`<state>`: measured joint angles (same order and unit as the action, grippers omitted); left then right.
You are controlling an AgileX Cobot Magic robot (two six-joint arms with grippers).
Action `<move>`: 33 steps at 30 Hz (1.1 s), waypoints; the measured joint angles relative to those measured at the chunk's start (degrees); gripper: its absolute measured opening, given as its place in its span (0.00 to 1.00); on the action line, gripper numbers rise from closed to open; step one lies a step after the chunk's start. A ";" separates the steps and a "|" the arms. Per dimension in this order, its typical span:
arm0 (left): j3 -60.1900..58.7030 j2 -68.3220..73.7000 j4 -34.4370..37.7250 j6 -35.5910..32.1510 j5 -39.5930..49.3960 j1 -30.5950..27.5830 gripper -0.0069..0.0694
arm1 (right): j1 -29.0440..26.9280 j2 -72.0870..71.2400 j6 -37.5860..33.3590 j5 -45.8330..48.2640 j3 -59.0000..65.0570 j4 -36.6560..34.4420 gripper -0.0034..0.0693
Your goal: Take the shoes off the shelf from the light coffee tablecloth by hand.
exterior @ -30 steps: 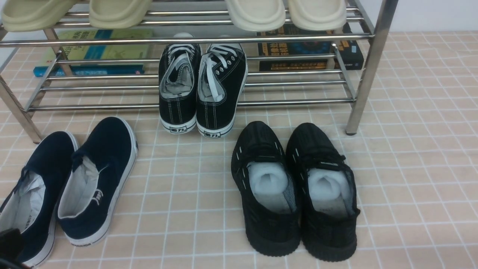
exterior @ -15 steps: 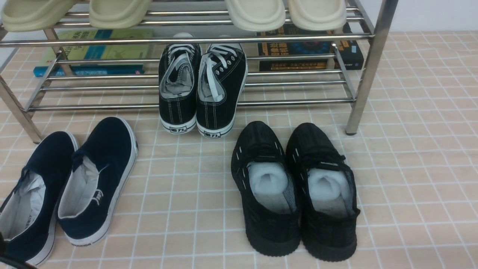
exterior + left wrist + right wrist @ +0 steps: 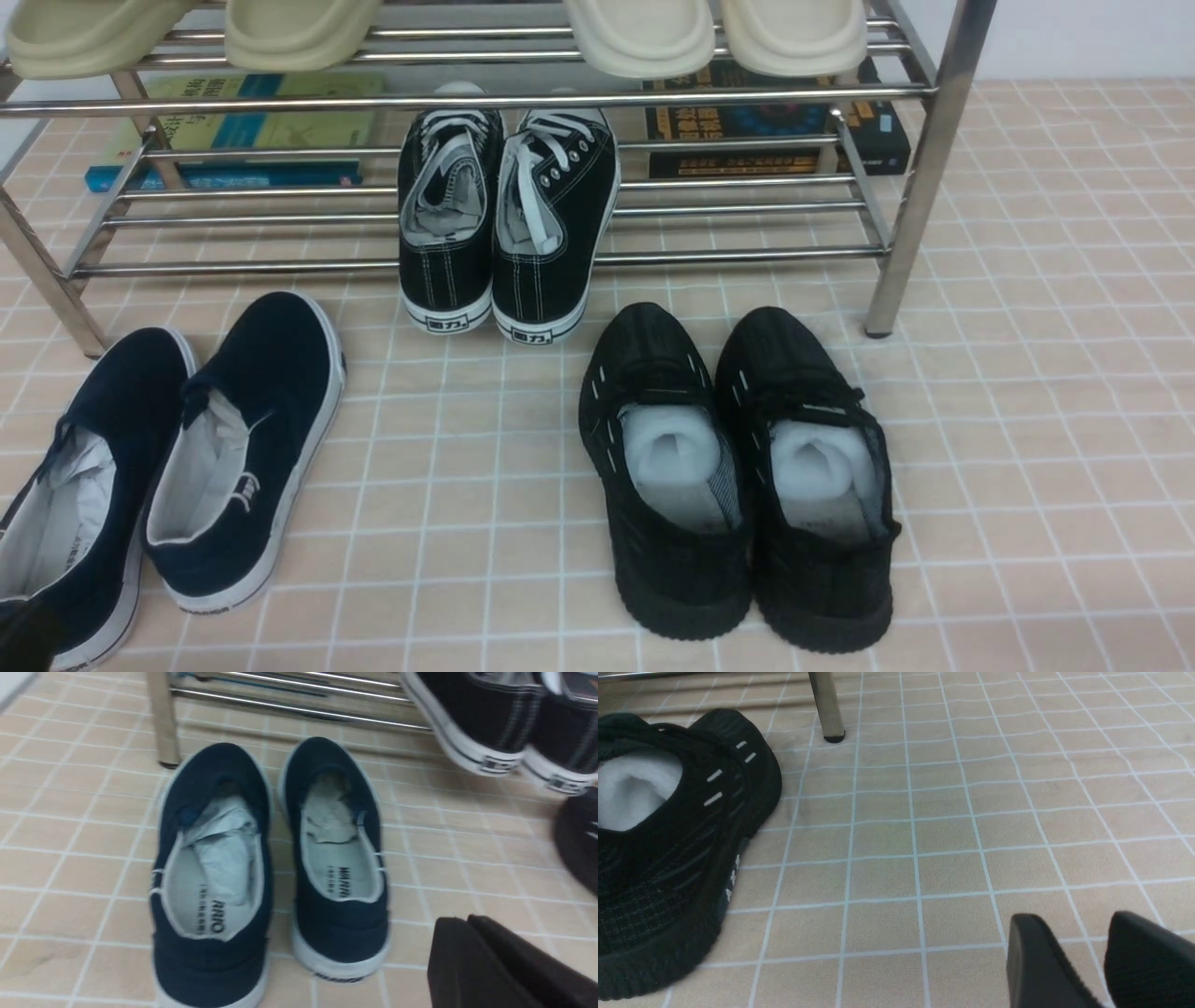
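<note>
The shoes [image 3: 168, 457], the navy slip-on pair, lie side by side on the light coffee tablecloth [image 3: 1027, 448] at the front left, heels toward the robot, just in front of the shelf's [image 3: 467, 98] left leg and off its rods. The left gripper [image 3: 504, 966] hangs just behind and beside the heel of the pair's right shoe, its dark fingers pressed together and holding nothing; in the front view only a dark sliver [image 3: 23, 639] of it shows at the bottom left corner. The right gripper [image 3: 1101, 961] hovers low over bare cloth with a narrow gap between its fingers, empty, and open cloth stretches to the right edge. Beside it sit the all-black knit shoes [image 3: 738, 476]. Black lace-up sneakers [image 3: 509, 219] lean on the lower tier, heels jutting out above the cloth. Cream slippers [image 3: 439, 33] fill the upper tier; books [image 3: 233, 131] lie beneath.
</note>
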<state>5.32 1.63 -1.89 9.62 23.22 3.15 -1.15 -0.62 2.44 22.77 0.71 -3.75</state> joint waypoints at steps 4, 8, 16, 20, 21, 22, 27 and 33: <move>-6.22 -2.09 -3.52 3.29 -1.93 0.00 0.14 | 0.00 0.00 0.00 0.00 0.00 0.00 0.38; -6.79 -2.36 -4.62 4.00 -2.31 -1.15 0.14 | 0.00 0.00 0.00 0.00 0.00 0.00 0.38; -6.79 -2.36 -5.35 4.50 -2.05 -1.70 0.15 | 0.00 0.00 0.00 0.00 0.00 0.00 0.38; -6.79 -2.36 -5.35 4.55 -2.05 -1.70 0.16 | 0.00 0.00 0.00 0.00 0.00 0.00 0.38; -6.79 -2.36 -5.35 4.55 -2.05 -1.70 0.16 | 0.00 0.00 0.00 0.00 0.00 0.00 0.38; -6.79 -2.36 -5.35 4.55 -2.05 -1.70 0.16 | 0.00 0.00 0.00 0.00 0.00 0.00 0.38; -6.79 -2.36 -5.35 4.55 -2.04 -1.70 0.17 | 0.00 0.00 0.00 0.00 0.00 0.00 0.38; -6.79 -2.36 -5.35 4.55 -2.04 -1.70 0.17 | 0.00 0.00 0.00 0.00 0.00 0.00 0.38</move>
<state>-1.47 -0.73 -7.24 14.17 21.19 1.45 -1.15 -0.62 2.44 22.77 0.71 -3.75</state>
